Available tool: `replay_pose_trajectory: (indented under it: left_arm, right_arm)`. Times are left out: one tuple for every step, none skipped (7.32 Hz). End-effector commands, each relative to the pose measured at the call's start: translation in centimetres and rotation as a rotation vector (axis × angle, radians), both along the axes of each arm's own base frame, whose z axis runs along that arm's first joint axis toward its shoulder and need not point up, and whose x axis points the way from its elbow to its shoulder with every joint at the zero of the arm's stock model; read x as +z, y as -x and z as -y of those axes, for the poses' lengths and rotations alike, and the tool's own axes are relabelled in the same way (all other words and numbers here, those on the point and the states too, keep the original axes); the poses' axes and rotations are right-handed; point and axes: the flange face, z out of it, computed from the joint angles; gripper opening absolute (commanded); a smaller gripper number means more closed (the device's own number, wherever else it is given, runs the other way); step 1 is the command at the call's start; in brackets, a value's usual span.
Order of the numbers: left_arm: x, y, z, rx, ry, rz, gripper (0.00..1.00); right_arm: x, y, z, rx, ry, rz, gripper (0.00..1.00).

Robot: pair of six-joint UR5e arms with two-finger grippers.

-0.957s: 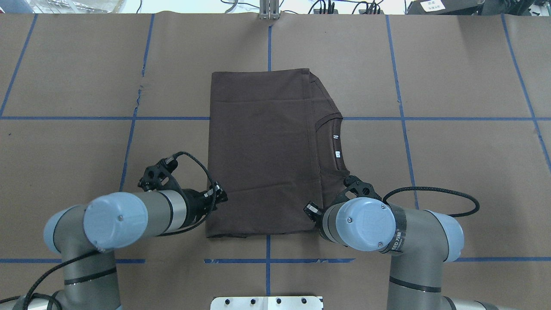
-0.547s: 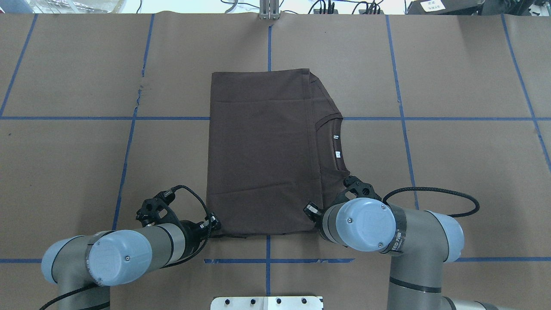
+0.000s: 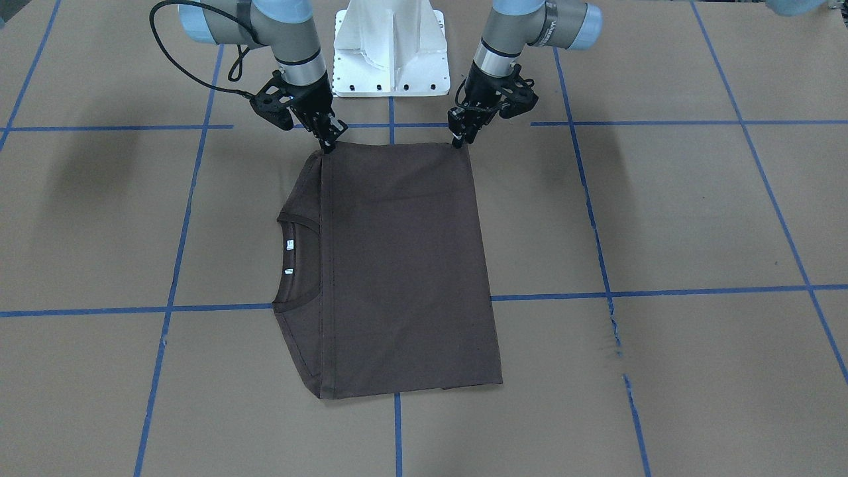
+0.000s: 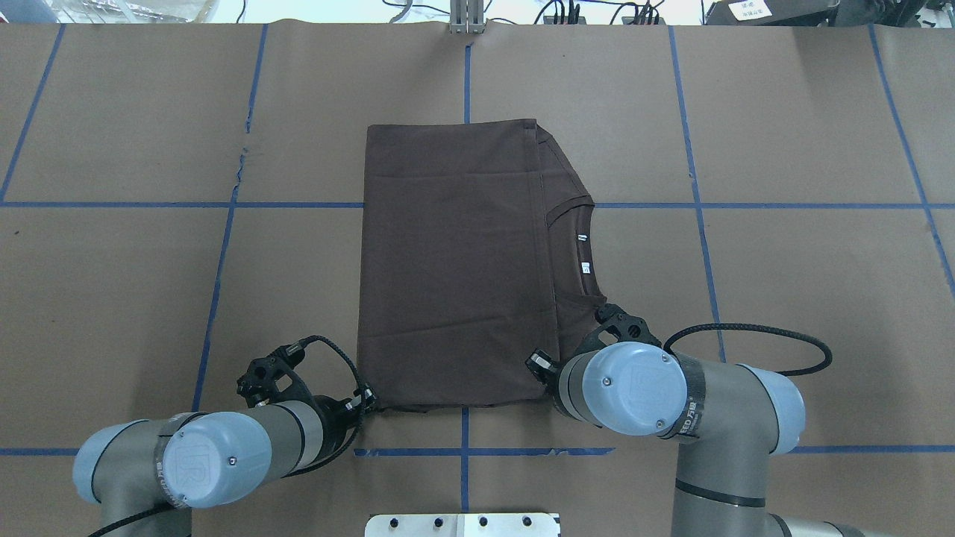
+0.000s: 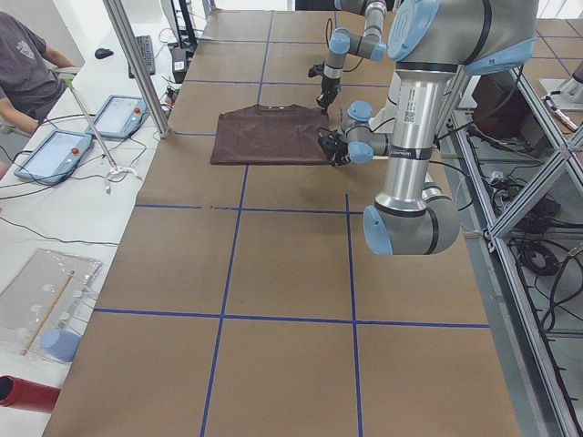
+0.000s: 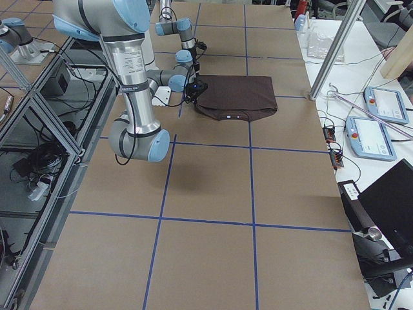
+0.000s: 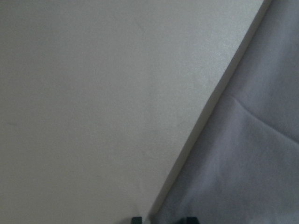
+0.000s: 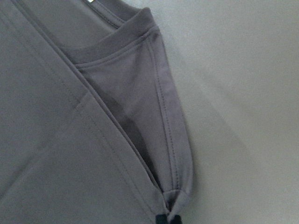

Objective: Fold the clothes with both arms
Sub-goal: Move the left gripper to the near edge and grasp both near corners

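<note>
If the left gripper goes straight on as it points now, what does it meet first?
Most likely the T-shirt, at its corner: the left gripper points down, tips straddling the cloth edge, the table just beneath. Its height is unclear.

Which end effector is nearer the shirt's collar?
Right. The right end effector pinches the T-shirt corner on the collar side; the left end effector is at the opposite corner.
</note>
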Motion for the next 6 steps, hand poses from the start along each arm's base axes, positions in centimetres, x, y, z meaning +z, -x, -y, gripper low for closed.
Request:
replay_pose_trajectory:
  left_arm:
    - [0.1,0.0,-0.1,0.001,0.000,0.002,0.40]
    - [0.0,0.0,-0.1,0.001,0.000,0.002,0.32]
    - [-0.1,-0.2,0.0,0.001,0.000,-0.001,0.24]
    - [-0.3,-0.2,0.0,0.001,0.000,-0.002,0.16]
    - [-0.4,-0.2,0.0,0.002,0.000,-0.005,0.00]
    - [-1.1,0.2,0.0,0.001,-0.003,-0.020,0.00]
  right_arm:
    - [-0.2,-0.2,0.0,0.001,-0.002,0.004,0.00]
    - [-0.2,-0.2,0.0,0.001,-0.001,0.002,0.00]
    - [-0.1,-0.2,0.0,0.001,-0.001,0.001,0.00]
    - [-0.1,-0.1,0.0,0.002,-0.001,-0.001,0.00]
    - [0.0,-0.2,0.1,0.003,-0.001,-0.002,0.00]
    - [0.0,-0.2,0.2,0.004,-0.002,-0.003,0.00]
